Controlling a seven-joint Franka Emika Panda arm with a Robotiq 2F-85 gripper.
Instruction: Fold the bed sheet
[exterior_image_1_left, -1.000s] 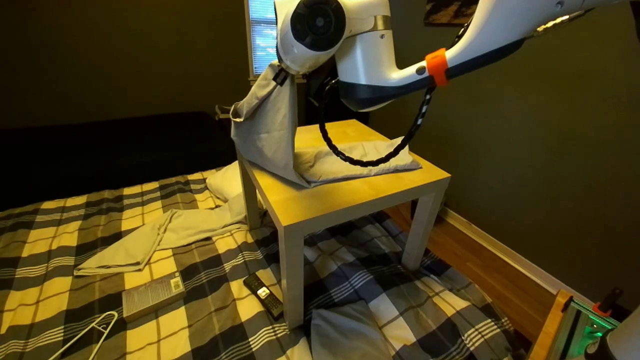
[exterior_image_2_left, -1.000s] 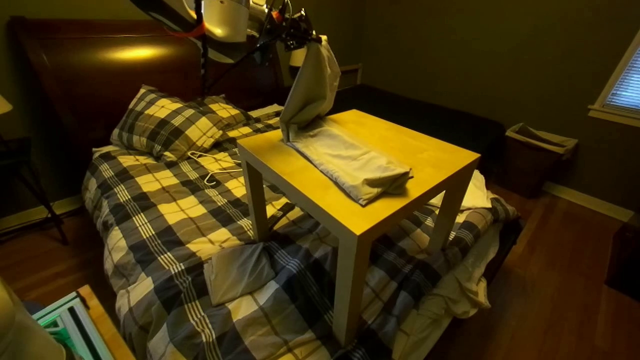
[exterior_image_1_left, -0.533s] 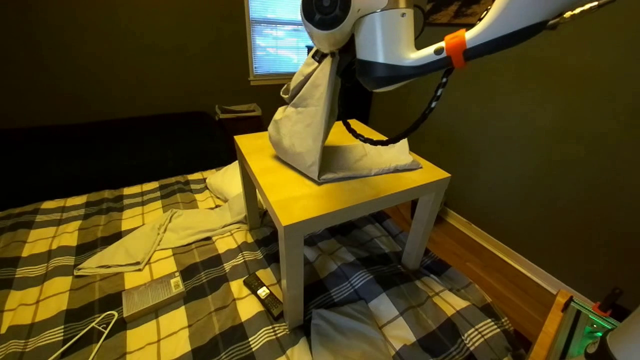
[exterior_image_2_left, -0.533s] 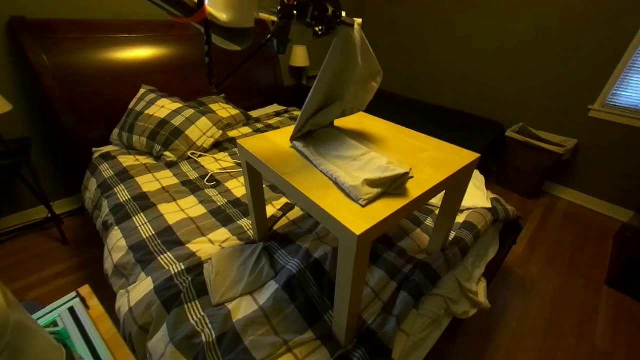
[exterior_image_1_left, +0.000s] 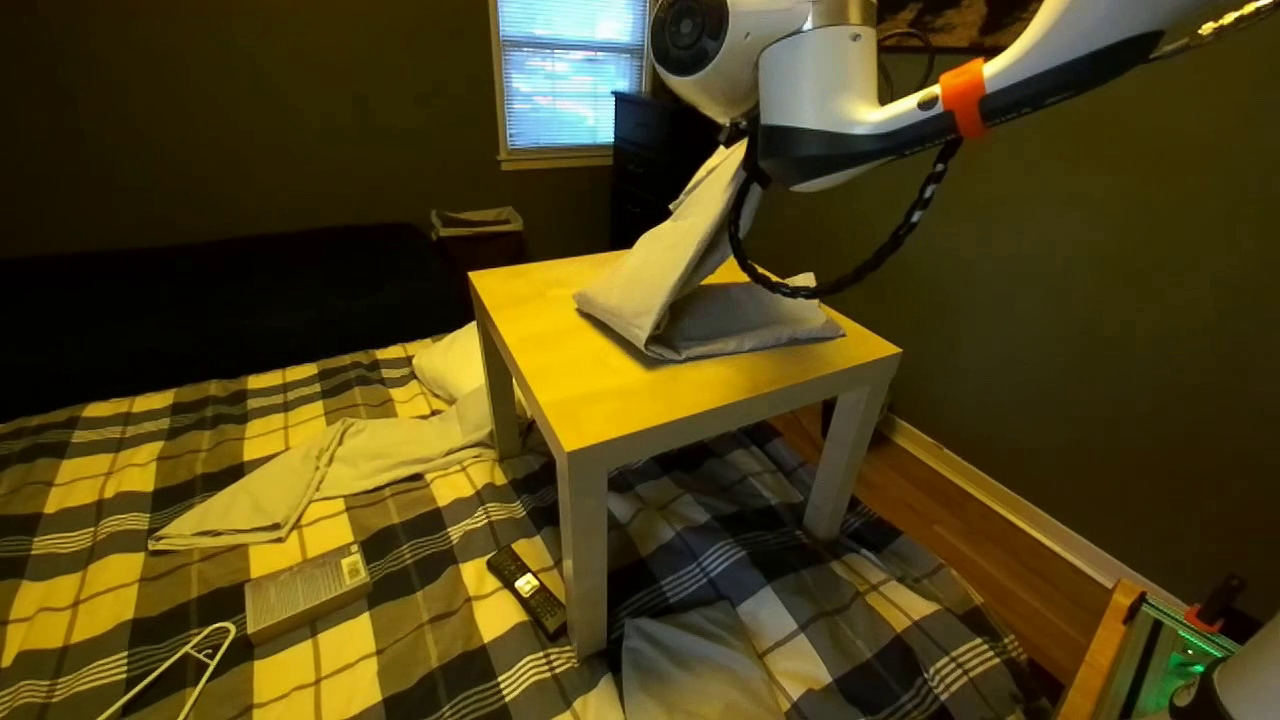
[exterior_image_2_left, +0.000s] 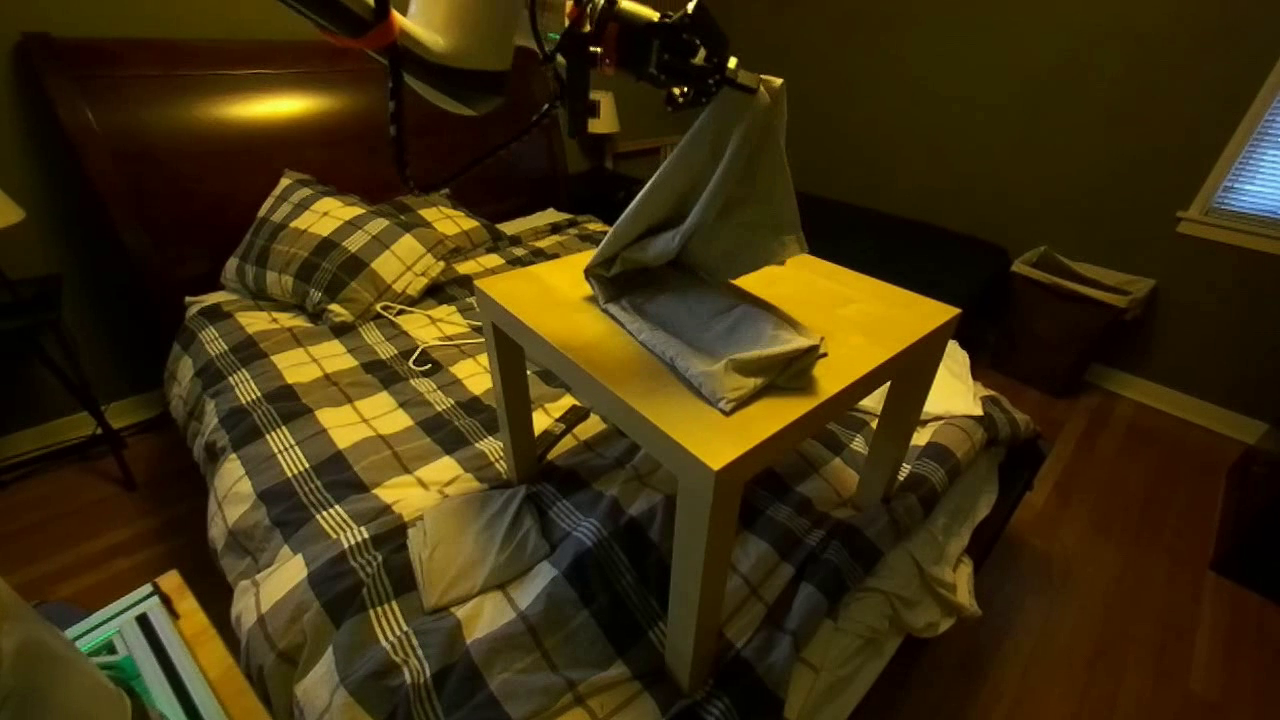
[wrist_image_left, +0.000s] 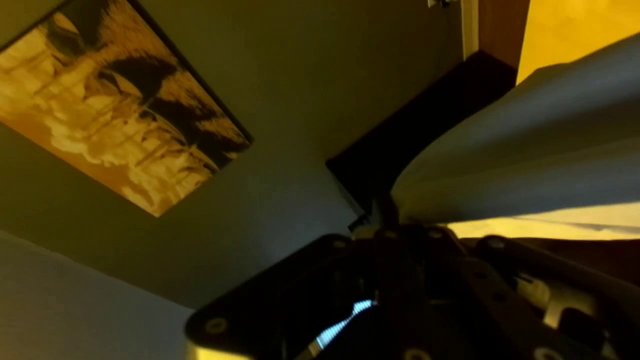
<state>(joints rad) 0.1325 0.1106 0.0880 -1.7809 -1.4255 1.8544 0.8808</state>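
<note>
The sheet is light grey cloth (exterior_image_1_left: 672, 262). Its lower part lies folded flat on the small wooden table (exterior_image_1_left: 545, 370). Its other part hangs up from the table to my gripper (exterior_image_2_left: 748, 80), as the raised cloth (exterior_image_2_left: 735, 190) also shows. The gripper is shut on the top edge of the cloth, well above the table top (exterior_image_2_left: 870, 305). In the wrist view the cloth (wrist_image_left: 530, 150) runs off to the right from the fingertips (wrist_image_left: 387, 215), which are dark and blurred. In an exterior view the arm partly hides the gripper (exterior_image_1_left: 738, 132).
The table stands on a plaid bed (exterior_image_2_left: 350, 440). Another grey cloth (exterior_image_1_left: 390, 455), a box (exterior_image_1_left: 305, 592), a remote control (exterior_image_1_left: 527, 590) and a hanger (exterior_image_1_left: 190, 660) lie on the bed. A small folded cloth (exterior_image_2_left: 478, 545) lies near a table leg. A dark dresser (exterior_image_1_left: 640, 150) stands behind.
The gripper has carried the cloth's raised edge across the table, rightward in both exterior views, and most recently lower. The raised part now leans over the flat part, and its fold shifted slightly.
</note>
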